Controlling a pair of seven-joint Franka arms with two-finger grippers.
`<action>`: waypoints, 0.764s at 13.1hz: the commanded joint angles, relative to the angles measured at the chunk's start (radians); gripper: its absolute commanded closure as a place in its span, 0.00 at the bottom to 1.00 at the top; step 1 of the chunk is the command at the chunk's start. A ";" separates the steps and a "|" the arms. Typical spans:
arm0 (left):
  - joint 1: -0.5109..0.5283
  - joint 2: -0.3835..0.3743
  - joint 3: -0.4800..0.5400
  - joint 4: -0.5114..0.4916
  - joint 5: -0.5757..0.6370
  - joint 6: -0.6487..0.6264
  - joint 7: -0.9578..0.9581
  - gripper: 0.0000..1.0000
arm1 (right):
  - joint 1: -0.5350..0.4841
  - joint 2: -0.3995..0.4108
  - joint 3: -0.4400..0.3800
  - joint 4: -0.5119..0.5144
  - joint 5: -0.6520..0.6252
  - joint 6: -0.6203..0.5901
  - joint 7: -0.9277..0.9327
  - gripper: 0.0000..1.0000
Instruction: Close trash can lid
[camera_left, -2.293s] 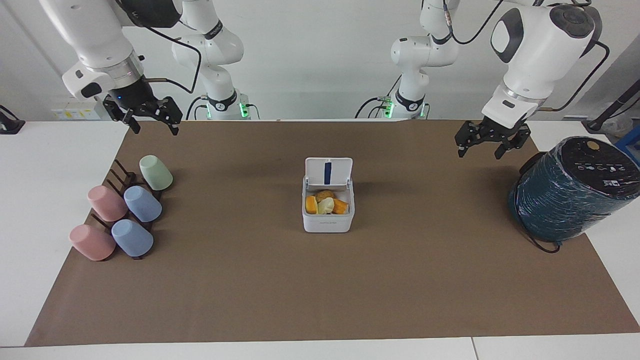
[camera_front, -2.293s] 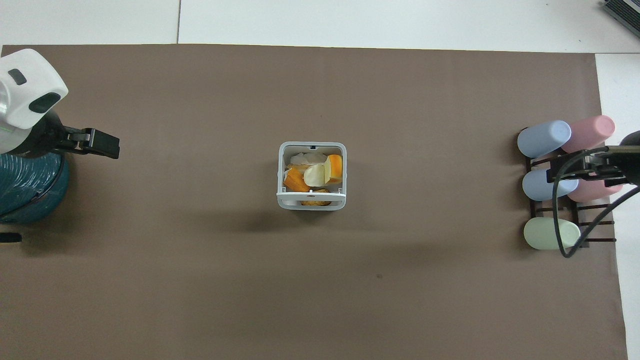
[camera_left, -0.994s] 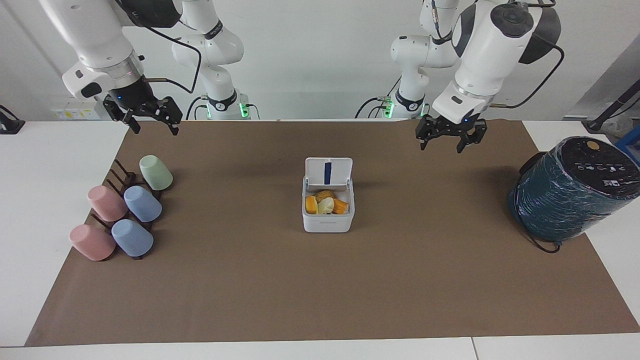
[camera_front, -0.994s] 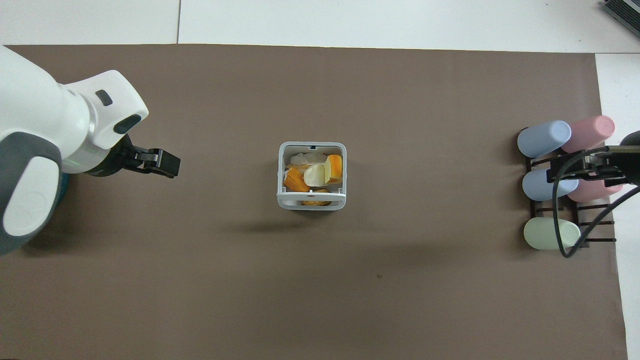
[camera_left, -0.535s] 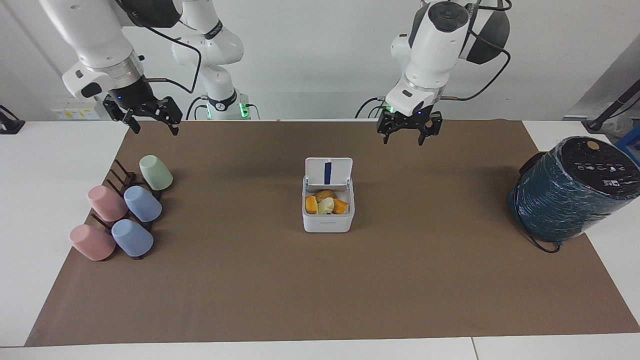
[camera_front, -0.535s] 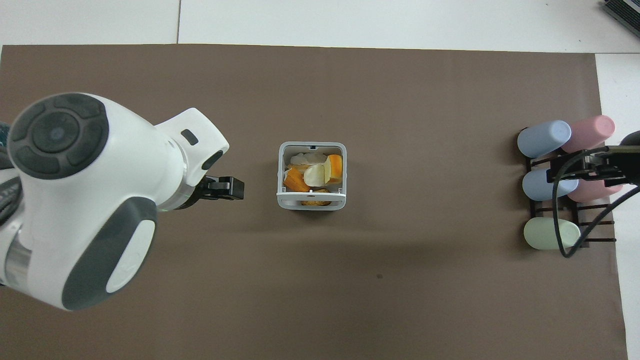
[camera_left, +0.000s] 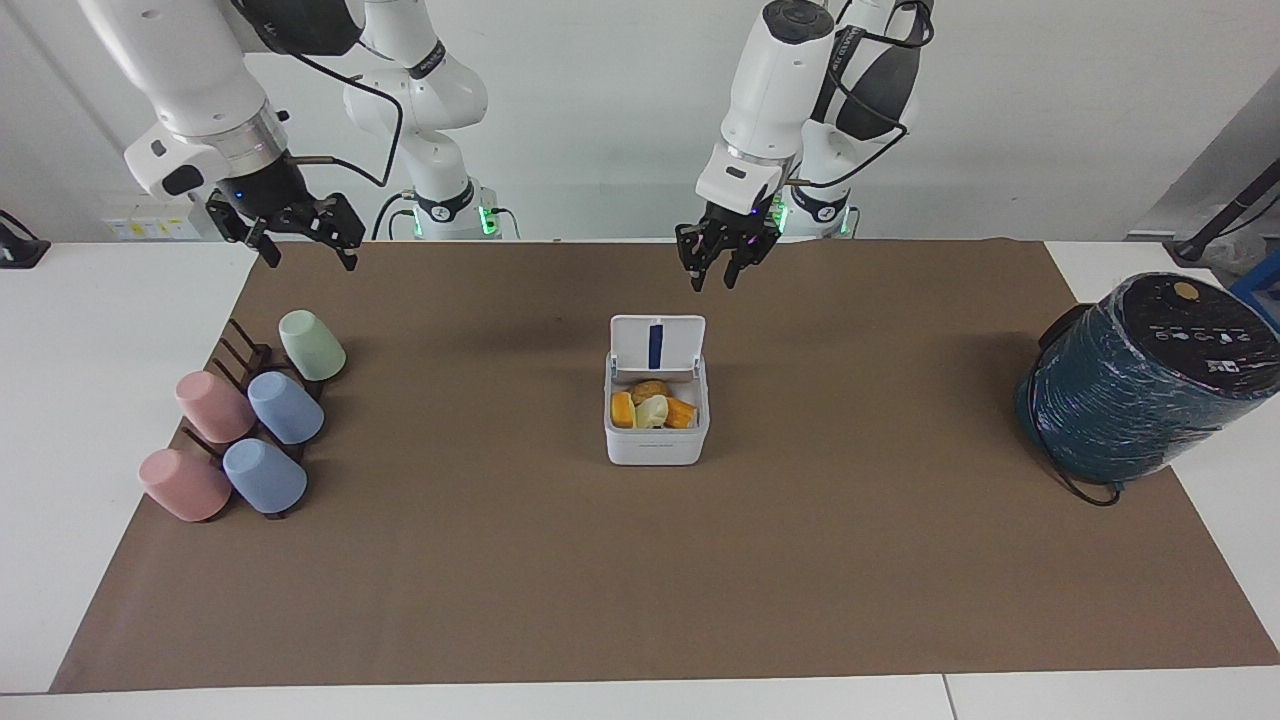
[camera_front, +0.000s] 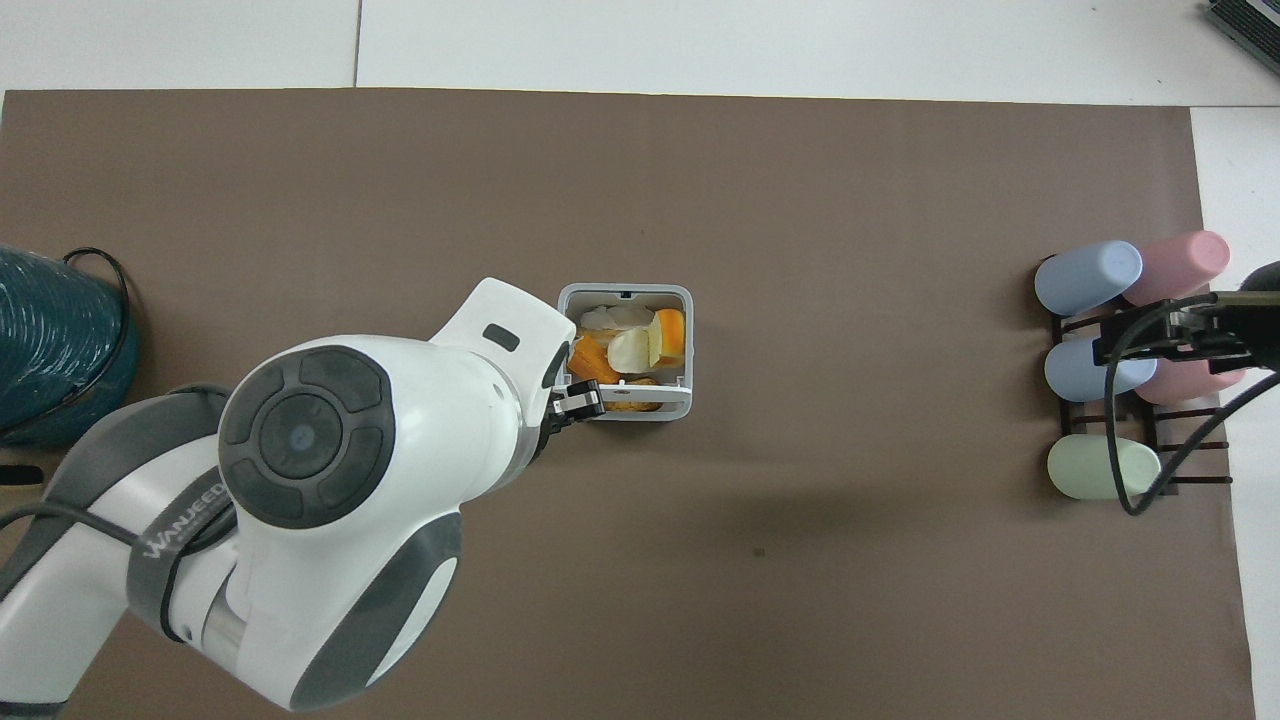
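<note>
The trash can (camera_left: 655, 440) is a small white box in the middle of the brown mat, with orange and yellow food scraps inside. Its lid (camera_left: 657, 345) stands upright on the hinge at the robots' side, its blue strip visible. From overhead the can's rim (camera_front: 625, 293) shows, and the lid (camera_front: 640, 400) is a thin edge. My left gripper (camera_left: 714, 282) hangs in the air above the lid's top corner, not touching it. Its fingertips are narrowed but still apart, with nothing between them. My right gripper (camera_left: 300, 245) waits open above the mat's corner by the cup rack.
A large dark teal wrapped cylinder (camera_left: 1140, 390) stands at the left arm's end of the table. Several pastel cups (camera_left: 250, 420) lie on a dark rack at the right arm's end. The left arm's body (camera_front: 330, 470) covers the mat beside the can from overhead.
My left arm has swung from beside the teal cylinder toward the centre, to just above the upright lid, and its fingers have drawn closer together. The right arm, can and lid have not moved.
</note>
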 joint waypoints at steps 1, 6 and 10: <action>-0.048 -0.032 0.017 -0.056 -0.039 0.046 -0.060 0.78 | -0.001 -0.018 -0.001 -0.015 0.001 0.000 -0.008 0.00; -0.079 -0.021 0.017 -0.074 -0.057 0.049 -0.083 1.00 | -0.001 -0.018 -0.001 -0.015 0.001 0.000 -0.008 0.00; -0.090 -0.002 0.017 -0.088 -0.071 0.116 -0.100 1.00 | -0.001 -0.018 -0.001 -0.015 0.001 0.000 -0.008 0.00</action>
